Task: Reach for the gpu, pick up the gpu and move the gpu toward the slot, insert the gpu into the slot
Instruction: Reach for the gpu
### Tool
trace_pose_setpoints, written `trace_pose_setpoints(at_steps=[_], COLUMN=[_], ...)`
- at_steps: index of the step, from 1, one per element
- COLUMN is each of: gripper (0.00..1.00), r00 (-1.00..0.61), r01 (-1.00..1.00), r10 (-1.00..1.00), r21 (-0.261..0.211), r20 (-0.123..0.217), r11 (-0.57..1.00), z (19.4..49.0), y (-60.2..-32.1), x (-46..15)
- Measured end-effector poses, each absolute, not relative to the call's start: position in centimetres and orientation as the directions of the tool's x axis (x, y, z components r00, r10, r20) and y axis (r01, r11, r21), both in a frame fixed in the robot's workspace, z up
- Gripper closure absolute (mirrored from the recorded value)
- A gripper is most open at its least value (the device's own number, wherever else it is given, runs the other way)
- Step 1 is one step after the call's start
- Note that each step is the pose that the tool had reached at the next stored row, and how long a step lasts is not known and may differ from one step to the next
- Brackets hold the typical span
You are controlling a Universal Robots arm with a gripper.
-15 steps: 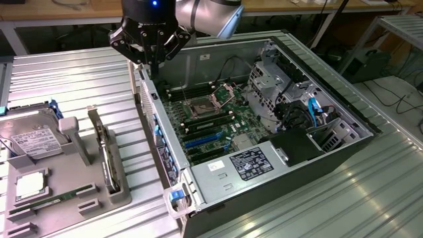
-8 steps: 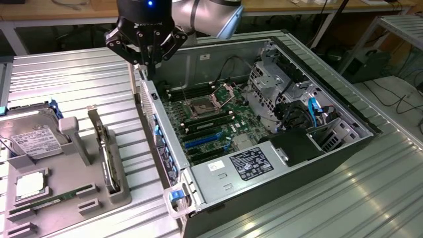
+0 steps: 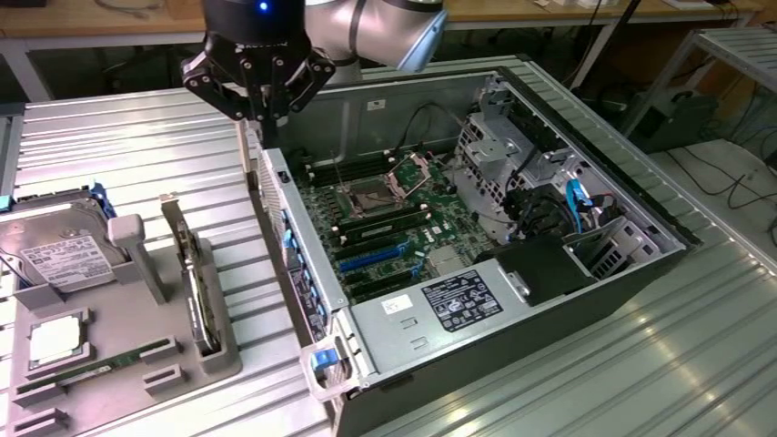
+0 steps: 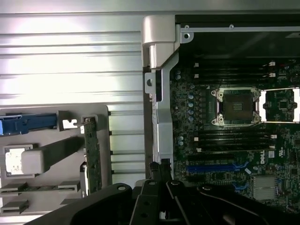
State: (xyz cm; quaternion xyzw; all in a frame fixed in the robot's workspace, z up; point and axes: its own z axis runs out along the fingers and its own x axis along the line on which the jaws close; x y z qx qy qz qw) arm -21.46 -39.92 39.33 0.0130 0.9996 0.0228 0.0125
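A ribbed metal bench [image 3: 134, 155] takes strong light, with white glare along its ridges. Behind the bench runs a wooden table [image 3: 109, 23] on pale legs. Off the bench's edge at the exterior view's right are a grey floor [image 3: 711, 150], loose cables [image 3: 734, 182], a dark box [image 3: 674, 118] and another ribbed metal top [image 3: 743, 44].

High exterior camera looks down at an angle across parts tray [image 3: 158, 350] and open computer case [image 3: 631, 196]; closer wrist camera faces straight down, sharing motherboard [image 4: 225, 140] and tray
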Motion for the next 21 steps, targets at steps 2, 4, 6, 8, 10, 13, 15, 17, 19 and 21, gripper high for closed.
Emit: trace_pose_setpoints(at_steps=[2, 4, 6, 8, 10, 13, 15, 17, 19, 21], gripper=[0.89, 0.89, 0.89, 0.89, 0.89, 0.89, 0.89, 0.89, 0.89, 0.89], r00=[-0.999, -0.999, -0.999, -0.999, -0.999, -0.999, -0.999, -0.999, -1.000, -1.000], r01=[0.025, 0.024, 0.023, 0.022, 0.022, 0.021, 0.020, 0.019, 0.019, 0.018], r10=[0.026, 0.025, 0.024, 0.024, 0.023, 0.022, 0.021, 0.021, 0.020, 0.019], r21=[0.046, 0.046, 0.046, 0.046, 0.046, 0.046, 0.046, 0.046, 0.046, 0.046], r20=[-0.024, -0.024, -0.024, -0.024, -0.024, -0.024, -0.024, -0.024, -0.024, -0.024], r11=[0.999, 0.999, 0.999, 0.999, 0.999, 0.999, 0.999, 0.999, 0.999, 0.999], z=[39.3, 39.3, 39.3, 39.3, 39.3, 39.3, 39.3, 39.3, 39.3, 39.3], y=[-39.9, -39.9, -39.9, -39.9, -39.9, -39.9, -39.9, -39.9, -40.0, -40.0], x=[-21.6, -21.8, -22.0, -22.2, -22.4, -22.7, -22.9, -23.2, -23.4, -23.7])
